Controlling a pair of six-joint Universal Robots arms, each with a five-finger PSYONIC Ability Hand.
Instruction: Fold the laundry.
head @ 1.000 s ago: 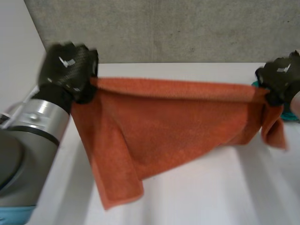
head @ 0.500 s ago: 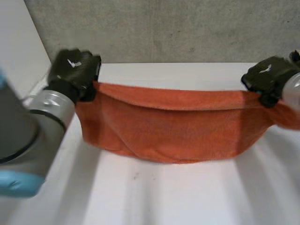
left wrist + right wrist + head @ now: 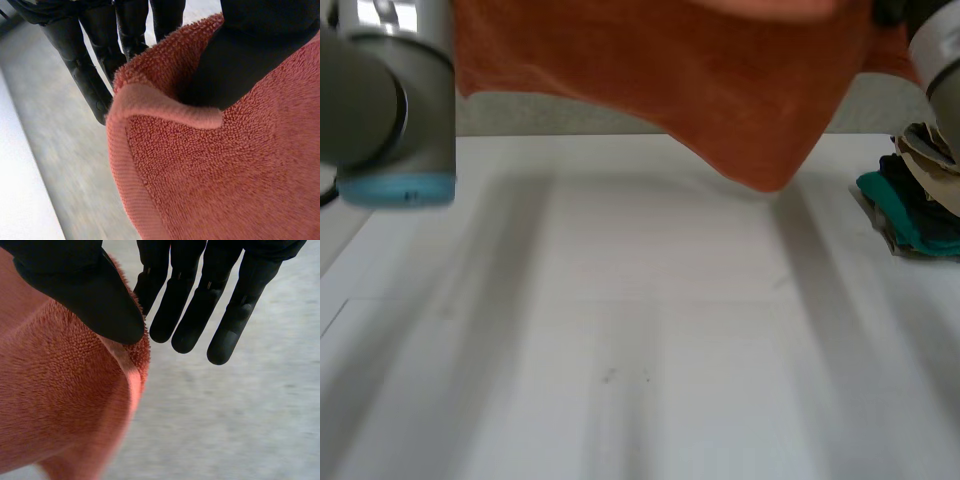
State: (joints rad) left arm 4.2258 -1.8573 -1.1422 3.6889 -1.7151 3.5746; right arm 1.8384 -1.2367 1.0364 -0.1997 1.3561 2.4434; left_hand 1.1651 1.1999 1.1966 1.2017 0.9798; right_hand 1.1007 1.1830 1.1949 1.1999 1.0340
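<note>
The left robot hand (image 3: pixel 240 60) is grasping the orange towel (image 3: pixel 225 175) at a hemmed corner. Its thumb presses down onto the terry surface, and the hem folds over just beside the thumb. The straight fingers (image 3: pixel 90 75) run along the far side of the cloth, so the corner is pinched between them and the thumb. From that grip the towel spreads away under the palm.

The right robot hand (image 3: pixel 85 290) is also grasping the towel, at another corner. Its thumb clamps the edge of the cloth against the nearest finger. The other fingers (image 3: pixel 220 315) reach out straight past the corner and touch nothing. The hem runs out from under the thumb tip, and the towel hangs off below the thumb side of the palm.

In the head view the towel is held in the air between the two arms, well above the white tabletop (image 3: pixel 620 330). It is stretched across from the left arm (image 3: pixel 390 90) to the right arm (image 3: pixel 938 60). Its lower edge sags to a rounded point nearer the right robot hand than the left, and no part of it touches the tabletop.

On the tabletop below the right arm lies a pile of clothes (image 3: pixel 918 205) in teal, beige and dark cloth. It lies apart from the hanging towel.
</note>
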